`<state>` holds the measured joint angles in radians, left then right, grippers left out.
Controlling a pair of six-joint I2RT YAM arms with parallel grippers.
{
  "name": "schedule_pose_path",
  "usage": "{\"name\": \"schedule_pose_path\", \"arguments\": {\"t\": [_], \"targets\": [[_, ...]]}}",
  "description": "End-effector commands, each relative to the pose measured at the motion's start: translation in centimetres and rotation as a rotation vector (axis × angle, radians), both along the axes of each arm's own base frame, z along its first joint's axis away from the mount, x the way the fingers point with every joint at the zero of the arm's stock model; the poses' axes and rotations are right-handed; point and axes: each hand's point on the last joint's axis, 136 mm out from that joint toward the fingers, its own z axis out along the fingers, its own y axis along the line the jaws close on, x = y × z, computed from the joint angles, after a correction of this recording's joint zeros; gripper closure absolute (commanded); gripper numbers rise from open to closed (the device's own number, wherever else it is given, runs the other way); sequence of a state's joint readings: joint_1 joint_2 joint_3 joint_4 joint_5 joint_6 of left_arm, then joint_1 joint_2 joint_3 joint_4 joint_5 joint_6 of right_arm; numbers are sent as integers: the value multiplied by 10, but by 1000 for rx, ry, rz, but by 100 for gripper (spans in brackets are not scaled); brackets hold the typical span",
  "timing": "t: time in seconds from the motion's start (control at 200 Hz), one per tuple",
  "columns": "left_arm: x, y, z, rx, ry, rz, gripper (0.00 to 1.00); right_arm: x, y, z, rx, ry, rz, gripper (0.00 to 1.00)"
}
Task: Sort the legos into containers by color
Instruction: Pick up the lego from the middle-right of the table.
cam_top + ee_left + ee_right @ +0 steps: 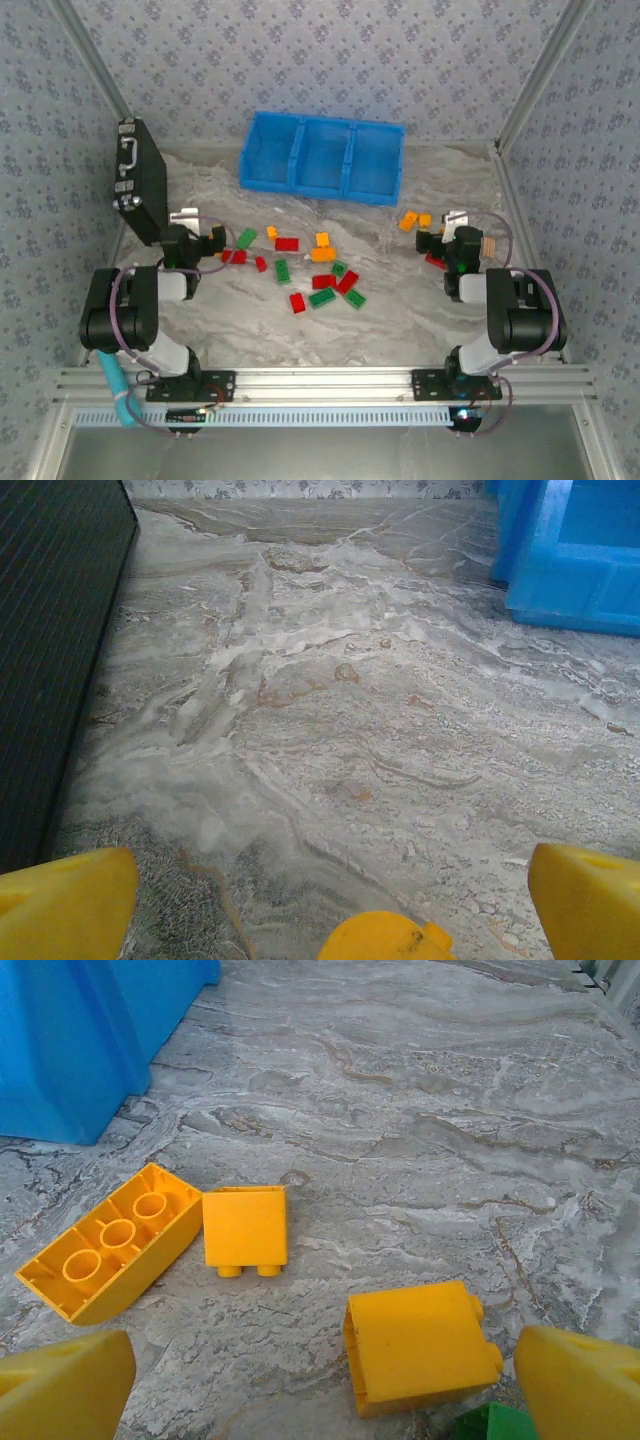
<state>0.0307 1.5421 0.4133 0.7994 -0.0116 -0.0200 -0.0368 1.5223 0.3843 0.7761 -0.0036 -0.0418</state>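
The small red, green and orange plastic lego bricks (320,275) lie scattered on the marbled grey table (420,300). None seems to be in the bright blue three-compartment plastic bin (320,188) behind them. The right gripper (320,1375), fingers wide and empty, hangs by an orange brick (420,1355) with a green brick (490,1425) just beside it. Closing there could pinch both and mix colours. The left gripper (330,890), equally wide, sits near the black case (50,660), which a careless swing could knock.
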Motion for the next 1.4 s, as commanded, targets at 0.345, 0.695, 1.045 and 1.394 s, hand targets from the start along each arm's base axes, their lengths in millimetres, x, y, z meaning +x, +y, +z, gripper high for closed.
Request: {"name": "schedule_pose_path", "arguments": {"t": [0.345, 0.695, 1.045, 1.394], "targets": [[2, -3, 6, -8, -20, -13, 0, 6, -2, 9, 1, -31, -16, 1], [2, -4, 6, -9, -20, -13, 0, 6, -2, 9, 1, -33, -15, 1], [5, -1, 10, -18, -12, -6, 0, 6, -2, 9, 4, -31, -15, 1], [19, -19, 123, 31, 45, -17, 0, 13, -9, 22, 11, 4, -50, 1]]}}
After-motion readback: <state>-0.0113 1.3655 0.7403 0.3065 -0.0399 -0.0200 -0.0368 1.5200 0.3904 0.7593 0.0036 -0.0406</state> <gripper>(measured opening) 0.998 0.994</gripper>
